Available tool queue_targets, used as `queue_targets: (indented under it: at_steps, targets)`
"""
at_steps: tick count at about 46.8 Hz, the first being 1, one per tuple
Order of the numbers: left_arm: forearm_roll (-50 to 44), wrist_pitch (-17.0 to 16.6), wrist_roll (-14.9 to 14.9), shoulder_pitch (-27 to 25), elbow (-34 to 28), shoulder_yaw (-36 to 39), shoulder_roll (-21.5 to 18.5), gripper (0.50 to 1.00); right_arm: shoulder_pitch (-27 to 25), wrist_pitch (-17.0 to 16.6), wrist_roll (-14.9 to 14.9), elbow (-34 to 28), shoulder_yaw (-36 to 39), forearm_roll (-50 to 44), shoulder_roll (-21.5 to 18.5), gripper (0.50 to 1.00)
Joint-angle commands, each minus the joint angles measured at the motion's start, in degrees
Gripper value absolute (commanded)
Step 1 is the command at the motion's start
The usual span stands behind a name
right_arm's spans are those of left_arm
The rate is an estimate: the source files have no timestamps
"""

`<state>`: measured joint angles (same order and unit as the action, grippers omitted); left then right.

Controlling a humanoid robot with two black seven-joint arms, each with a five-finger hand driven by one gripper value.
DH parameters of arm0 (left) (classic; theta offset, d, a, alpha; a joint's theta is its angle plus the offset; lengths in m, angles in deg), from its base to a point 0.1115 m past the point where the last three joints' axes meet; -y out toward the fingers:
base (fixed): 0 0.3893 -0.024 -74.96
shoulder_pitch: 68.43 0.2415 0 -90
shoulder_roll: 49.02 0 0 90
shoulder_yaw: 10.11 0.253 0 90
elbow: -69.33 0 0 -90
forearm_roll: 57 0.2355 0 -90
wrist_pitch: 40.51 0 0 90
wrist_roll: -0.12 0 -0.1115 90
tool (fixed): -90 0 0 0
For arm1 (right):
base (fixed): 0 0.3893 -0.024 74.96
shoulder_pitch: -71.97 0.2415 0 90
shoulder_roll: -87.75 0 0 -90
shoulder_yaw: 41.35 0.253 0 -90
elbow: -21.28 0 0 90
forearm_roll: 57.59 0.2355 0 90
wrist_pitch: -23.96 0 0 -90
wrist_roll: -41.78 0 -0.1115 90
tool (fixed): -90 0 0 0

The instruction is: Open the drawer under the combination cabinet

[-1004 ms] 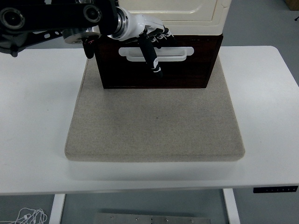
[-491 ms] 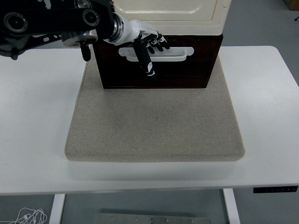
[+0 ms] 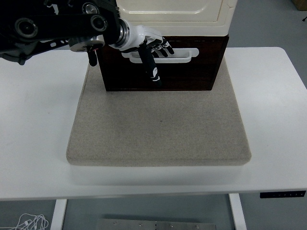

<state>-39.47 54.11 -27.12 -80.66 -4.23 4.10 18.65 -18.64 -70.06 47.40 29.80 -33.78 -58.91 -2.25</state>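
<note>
The combination cabinet has a cream upper body and stands at the back of a grey mat. Under it is the dark brown drawer, whose front looks flush with the cabinet, with a white bar handle across it. My left hand reaches in from the left and is at the left half of that handle. Its fingers lie stretched over the handle's slot, and the thumb points down over the drawer front. I see no closed grasp on the bar. The right arm is out of view.
The grey felt mat covers the middle of the white table and reaches close to its near edge. My left forearm spans the back left corner of the table.
My left hand has dropped from the cabinet's lower edge onto the handle, and its fingers now lie across the handle slot. The drawer has not moved.
</note>
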Motion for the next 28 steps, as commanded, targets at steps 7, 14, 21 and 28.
queue_targets:
  at_steps: [7,14,21,28]
  targets:
    - [0.04,1.1,0.08,0.36,-0.09,0.03,0.0,1.0,0.0,-0.03,0.0,0.0,-0.01,0.0,0.0,0.928]
    - [0.04,2.5,0.08,0.18,-0.09,-0.06,0.0,1.0,0.0,0.06,0.0,0.0,-0.01,0.0,0.0,0.928]
    - [-0.04,5.66,0.16,0.09,-0.09,-0.76,-0.35,1.0,0.0,-0.03,0.0,0.0,-0.01,0.0,0.0,0.928]
    - [-0.05,7.69,0.34,0.09,-0.35,-1.29,-0.96,1.0,0.0,-0.03,0.0,0.0,-0.01,0.0,0.0,0.926]
